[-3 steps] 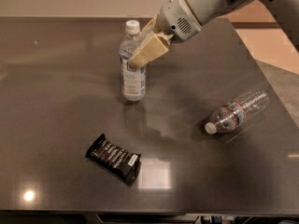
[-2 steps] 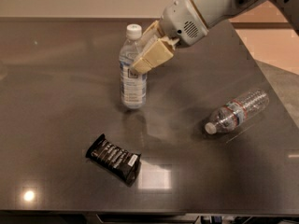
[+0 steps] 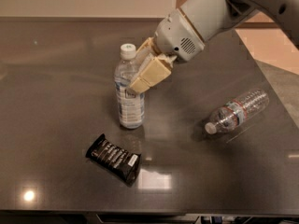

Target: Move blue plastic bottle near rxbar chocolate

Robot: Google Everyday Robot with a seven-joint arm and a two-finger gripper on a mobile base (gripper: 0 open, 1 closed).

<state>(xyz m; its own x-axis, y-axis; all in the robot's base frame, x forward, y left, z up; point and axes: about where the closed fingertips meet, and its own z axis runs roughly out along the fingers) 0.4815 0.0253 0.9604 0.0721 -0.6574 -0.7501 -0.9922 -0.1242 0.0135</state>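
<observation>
since a second ago, when it stood further back on the table [image 3: 51, 78], the blue plastic bottle [image 3: 130, 110] has come forward; it is now upright just behind the rxbar chocolate [image 3: 113, 157], near but not touching; the gripper [image 3: 136, 71] sits at its shoulder, cream fingers [image 3: 152, 72] closed round it below the white cap; the red-labelled bottle [image 3: 236, 112] lies unmoved on its side, well apart; what either bottle holds i cannot tell

Blue plastic bottle [image 3: 130, 107], gripped in the hand [image 3: 136, 73], nearer the rxbar chocolate [image 3: 113, 158] than before.
</observation>
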